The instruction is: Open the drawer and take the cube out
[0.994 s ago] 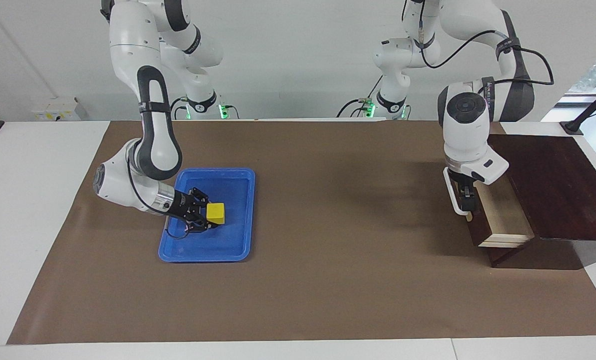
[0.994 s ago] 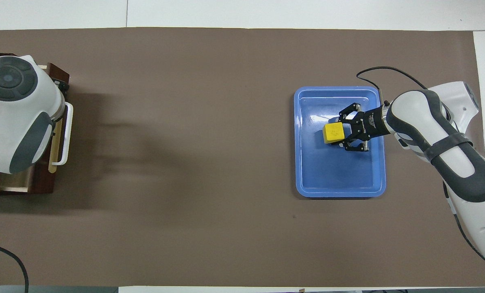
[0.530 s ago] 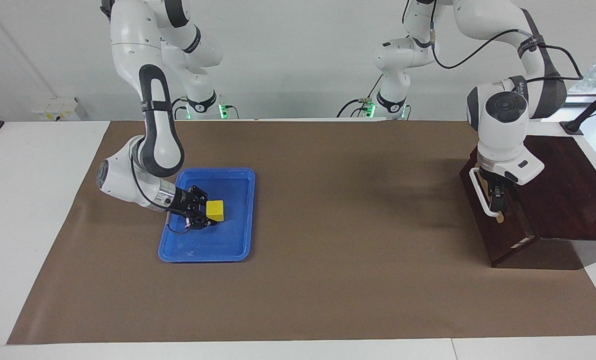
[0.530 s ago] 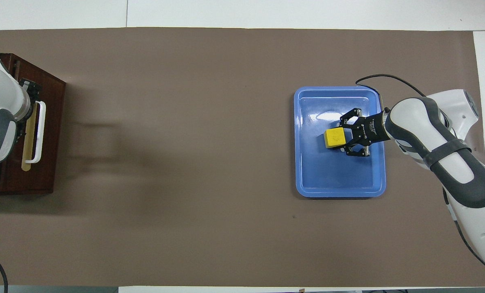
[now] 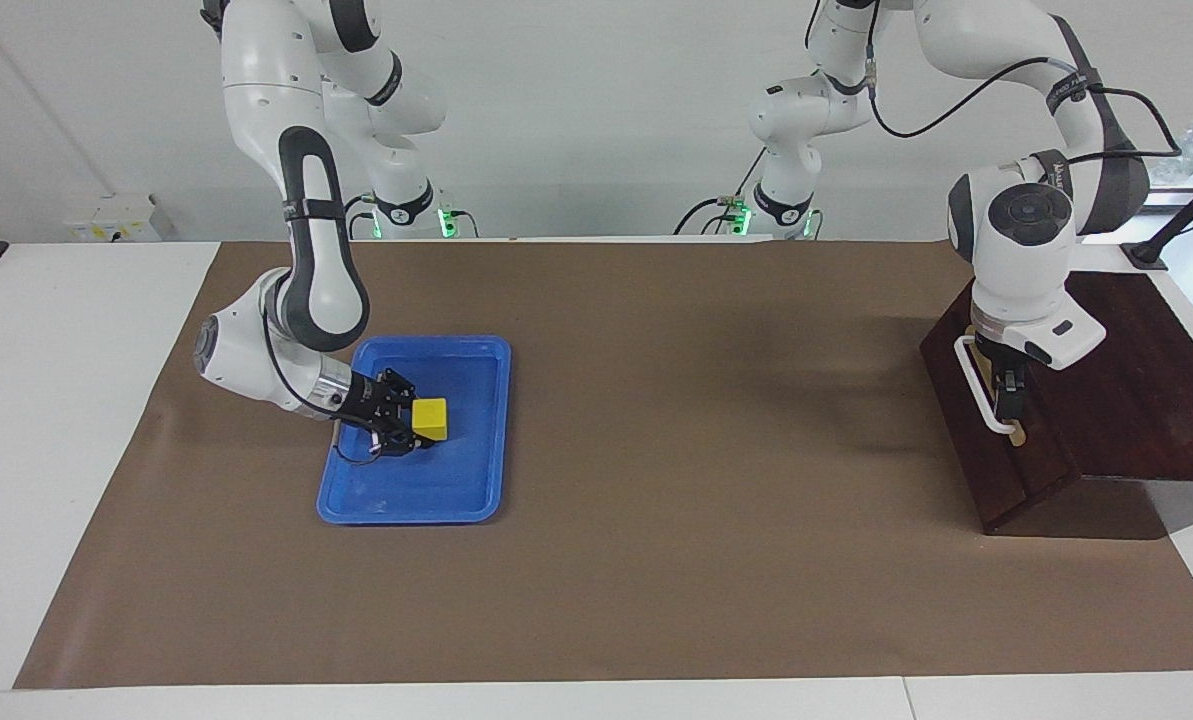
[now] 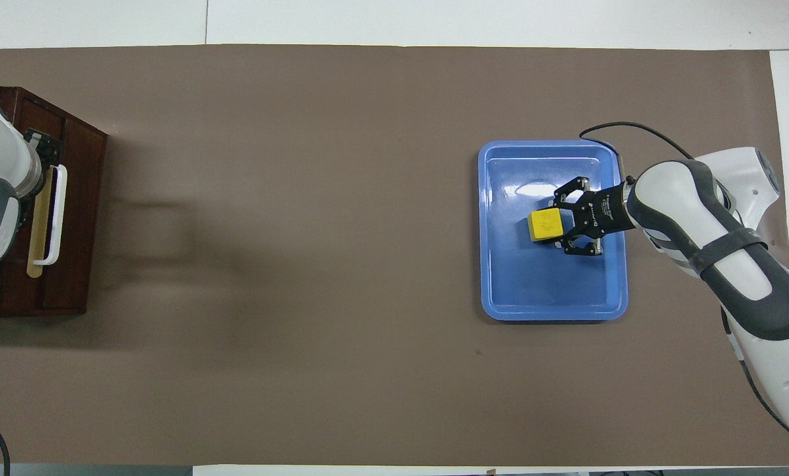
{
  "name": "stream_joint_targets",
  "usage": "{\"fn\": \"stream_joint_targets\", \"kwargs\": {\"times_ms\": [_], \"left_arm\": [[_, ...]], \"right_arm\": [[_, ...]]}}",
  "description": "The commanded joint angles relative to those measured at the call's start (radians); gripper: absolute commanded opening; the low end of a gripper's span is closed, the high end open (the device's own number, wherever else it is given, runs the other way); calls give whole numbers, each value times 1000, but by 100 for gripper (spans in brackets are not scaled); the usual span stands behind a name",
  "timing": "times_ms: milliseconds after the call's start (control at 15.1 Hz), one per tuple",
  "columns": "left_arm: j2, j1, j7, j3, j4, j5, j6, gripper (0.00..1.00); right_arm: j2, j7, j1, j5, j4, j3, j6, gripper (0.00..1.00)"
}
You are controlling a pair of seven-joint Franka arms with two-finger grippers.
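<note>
- Shut now is the drawer (image 5: 996, 440), which a second ago stood pulled out with its pale inside showing; its front sits flush with the dark wooden box (image 5: 1136, 390).
- Left gripper (image 5: 1008, 398) has gone in with it and hangs at the white handle (image 5: 978, 385) (whether that claw is spread or pinching, I cannot tell).
- Seen from overhead, the box is at nine o'clock on the brown mat (image 5: 706, 450) and the blue tray (image 5: 476, 480) at three o'clock.
- Yellow cube (image 5: 430, 419) lies about mid-tray, lower than before.
- Right gripper (image 5: 403, 425) meets the cube from its three o'clock overhead; gripping or loosened, I cannot tell.
</note>
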Motion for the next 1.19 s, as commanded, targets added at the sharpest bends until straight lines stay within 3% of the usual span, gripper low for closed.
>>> {"fn": "stream_joint_targets", "kwargs": {"times_ms": [0,265,398,795,994,1127], "left_arm": [[-15,21,50,-6,15,13,1,100],[-17,-32,151,-12,70,-118,-26,100],[-30,-35,278,-12,117,-226,-69,100],[-101,-21,769,-3,167,-454,-197,100],[-130,-21,924,0,161,-498,-249,100],[-155,-30,1025,-1,154,-501,-299,100]], "right_arm": [[-20,-27,-1,-1,-31,5,26,75],[-20,-23,1,-4,-26,5,25,83],[-20,-15,2,-7,-19,5,15,100],[-57,49,2,-65,75,5,-70,100],[-125,86,2,-93,142,4,-145,100],[-164,77,1,-185,219,4,-222,100]]}}
